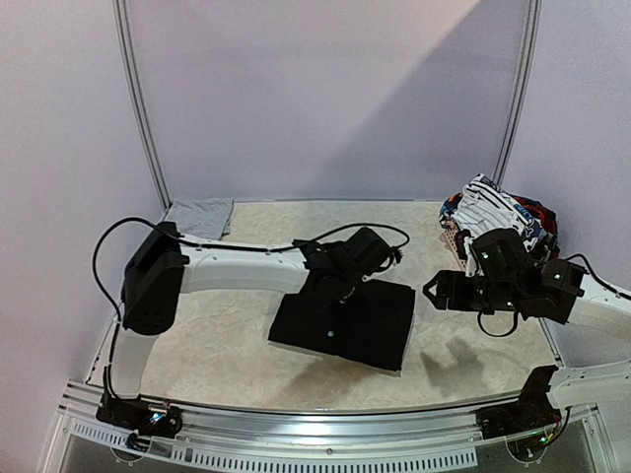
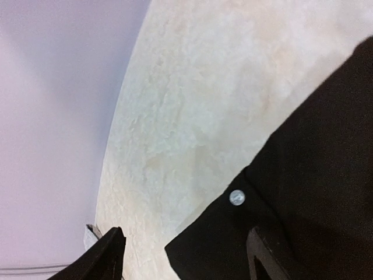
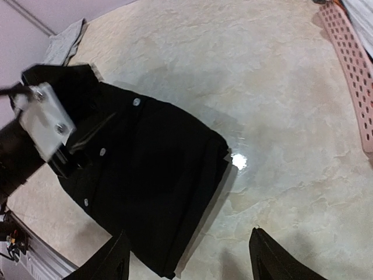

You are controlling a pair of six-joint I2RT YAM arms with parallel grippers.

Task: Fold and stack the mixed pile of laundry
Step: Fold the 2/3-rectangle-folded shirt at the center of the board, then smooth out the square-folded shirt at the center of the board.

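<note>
The black shirt lies folded flat in the middle of the table, with silver buttons showing (image 2: 236,198). My left gripper (image 1: 327,293) hovers open over its far left corner (image 2: 192,251), holding nothing. My right gripper (image 1: 441,293) is open and empty, above bare table to the right of the shirt (image 3: 145,175). The rest of the mixed laundry pile (image 1: 498,212), with a white black-striped piece and red and blue bits, sits heaped in the pink basket (image 1: 452,241) at the right. Folded light grey trousers (image 1: 200,216) lie at the far left corner.
The pink perforated basket's wall (image 3: 349,76) stands behind my right gripper. The table's back wall and metal frame posts (image 1: 138,108) bound the work area. The left arm (image 1: 237,268) stretches across the table's left half.
</note>
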